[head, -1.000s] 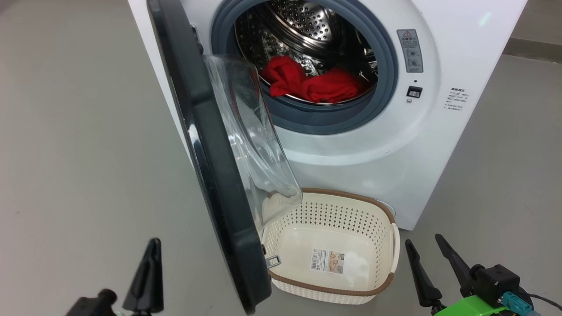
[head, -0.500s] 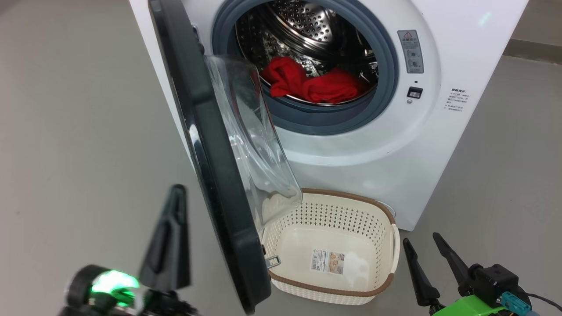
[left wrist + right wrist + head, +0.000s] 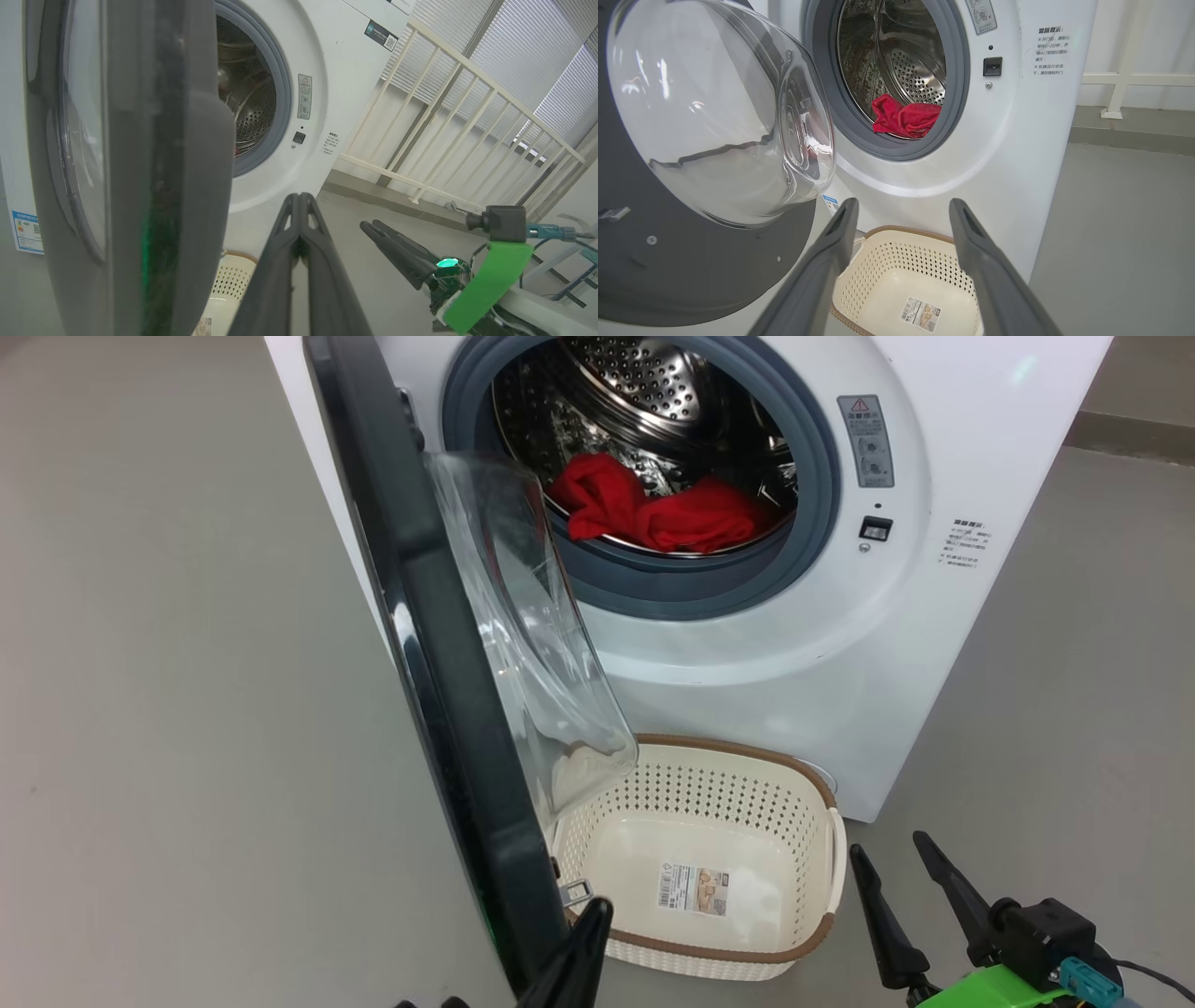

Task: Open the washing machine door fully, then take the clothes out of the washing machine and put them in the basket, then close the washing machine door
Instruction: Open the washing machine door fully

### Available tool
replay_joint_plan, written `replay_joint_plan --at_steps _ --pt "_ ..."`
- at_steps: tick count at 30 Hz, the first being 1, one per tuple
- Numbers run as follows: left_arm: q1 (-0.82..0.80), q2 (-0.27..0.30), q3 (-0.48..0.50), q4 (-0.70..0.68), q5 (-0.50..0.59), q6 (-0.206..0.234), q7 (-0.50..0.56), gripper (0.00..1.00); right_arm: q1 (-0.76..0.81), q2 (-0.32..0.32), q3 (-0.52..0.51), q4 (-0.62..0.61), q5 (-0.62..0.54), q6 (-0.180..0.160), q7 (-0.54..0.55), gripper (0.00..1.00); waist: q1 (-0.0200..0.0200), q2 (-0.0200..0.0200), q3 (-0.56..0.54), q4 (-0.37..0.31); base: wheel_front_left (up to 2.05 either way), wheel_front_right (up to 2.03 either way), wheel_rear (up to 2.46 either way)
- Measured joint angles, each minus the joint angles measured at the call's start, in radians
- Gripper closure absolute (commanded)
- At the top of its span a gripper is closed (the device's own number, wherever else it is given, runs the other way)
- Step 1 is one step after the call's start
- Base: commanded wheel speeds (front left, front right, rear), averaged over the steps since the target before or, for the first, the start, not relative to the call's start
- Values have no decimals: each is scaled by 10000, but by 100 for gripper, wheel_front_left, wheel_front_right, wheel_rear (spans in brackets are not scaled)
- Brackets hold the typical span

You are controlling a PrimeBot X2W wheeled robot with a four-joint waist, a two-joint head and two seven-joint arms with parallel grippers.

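Just beside door (image 3: 439, 709) rim, left fingers (image 3: 581, 952) pressed together; clothes (image 3: 653, 513) in drum (image 3: 644, 373).

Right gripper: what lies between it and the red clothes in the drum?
Right wrist view: the cream perforated plastic basket, the white washing machine front, then its grey rubber ring before the red fabric clothes.

We read "温馨提示" heading the notice (image 3: 1049, 51) on the washing machine (image 3: 1008, 154); a warning triangle (image 3: 859, 405) tops its grey label (image 3: 867, 441); the sticker (image 3: 920, 315) in the basket (image 3: 896, 261) is illegible.
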Motion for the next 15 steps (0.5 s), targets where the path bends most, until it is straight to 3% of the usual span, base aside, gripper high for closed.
replay_joint_plan --at_steps 6,15 --pt "-120 0 128 1143 -320 6 0 100 0 2 44 6 0 0 0 0 0 0 1 -28 0 0 0" --pt "-376 -25 428 1546 -1068 10 2 100 0 4 54 2 0 2 0 0 0 0 10 48 0 0 0"
